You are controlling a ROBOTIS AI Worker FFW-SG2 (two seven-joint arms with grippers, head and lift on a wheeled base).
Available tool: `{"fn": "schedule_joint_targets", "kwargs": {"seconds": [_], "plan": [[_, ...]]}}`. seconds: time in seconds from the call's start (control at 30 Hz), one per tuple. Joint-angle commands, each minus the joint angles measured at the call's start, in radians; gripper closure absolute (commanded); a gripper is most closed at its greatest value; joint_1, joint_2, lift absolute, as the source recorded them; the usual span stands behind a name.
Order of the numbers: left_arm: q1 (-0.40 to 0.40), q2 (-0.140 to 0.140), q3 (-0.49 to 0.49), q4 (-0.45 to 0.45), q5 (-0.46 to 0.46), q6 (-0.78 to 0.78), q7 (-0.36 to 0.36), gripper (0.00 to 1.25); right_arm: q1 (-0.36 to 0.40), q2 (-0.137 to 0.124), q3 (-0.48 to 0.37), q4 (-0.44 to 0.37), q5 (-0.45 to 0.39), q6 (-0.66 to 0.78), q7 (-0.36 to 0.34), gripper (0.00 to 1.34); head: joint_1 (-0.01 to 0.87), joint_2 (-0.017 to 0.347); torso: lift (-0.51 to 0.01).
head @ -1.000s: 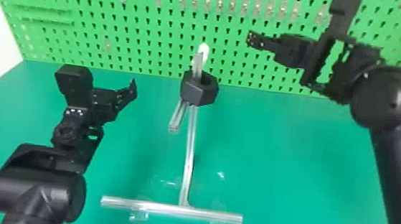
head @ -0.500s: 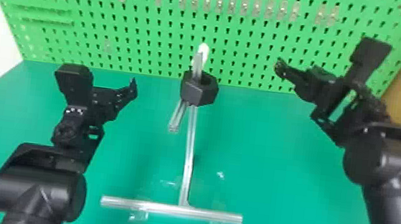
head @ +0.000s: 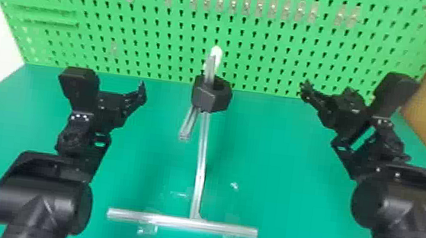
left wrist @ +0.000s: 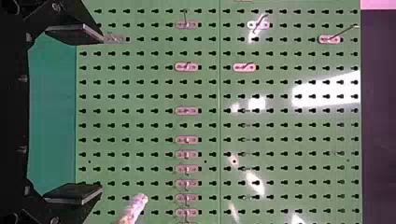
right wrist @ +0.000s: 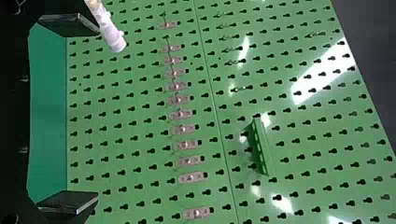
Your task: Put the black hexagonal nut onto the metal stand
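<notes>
The left pincer (left wrist: pixel 102 114) hangs over the worktop (head: pixel 276 166), wide and empty, apparently clear of the work. Centrally, the black hexagonal nut (head: pixel 210 99) sits around the upper part of the metal stand (head: pixel 200 173), probably held up by the slanting bar (head: pixel 187 125) beneath. The right pincer (right wrist: pixel 98 114) is also wide and empty, likely because nothing remains to place

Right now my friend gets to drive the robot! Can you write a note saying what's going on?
Left gripper: open, empty, left of the metal stand.
Right gripper: open, empty, right of the stand.
Black hexagonal nut: up on the stand, near its top, clear of both grippers.
Done: the nut is on the stand.
Left to do: probably nothing except checking that it sits steadily.
</notes>
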Motion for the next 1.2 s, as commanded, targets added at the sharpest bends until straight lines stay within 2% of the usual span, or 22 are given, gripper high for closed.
{"fn": "schedule_joint_targets", "kwargs": {"seconds": [0.0,0.2,0.63,1.17], "plan": [[0.0,0.0,0.001,0.0,0.001,0.0,0.0,0.16,0.017,-0.001,0.005,0.025,0.012,-0.047,0.0,0.07,0.693,0.081,-0.001],[0.001,0.0,-0.001,0.0,0.006,0.015,0.0,0.16,0.035,-0.02,0.017,0.033,0.046,-0.051,0.0,0.07,0.693,0.081,-0.001],[0.004,0.0,0.001,0.0,0.009,0.015,0.0,0.16,0.069,-0.013,0.012,0.022,0.198,-0.076,0.0,0.07,0.693,0.081,-0.001],[0.009,0.0,0.001,0.003,0.003,0.017,0.003,0.16,0.101,0.0,-0.015,0.011,0.196,-0.079,-0.006,0.07,0.693,0.081,-0.001]]}}
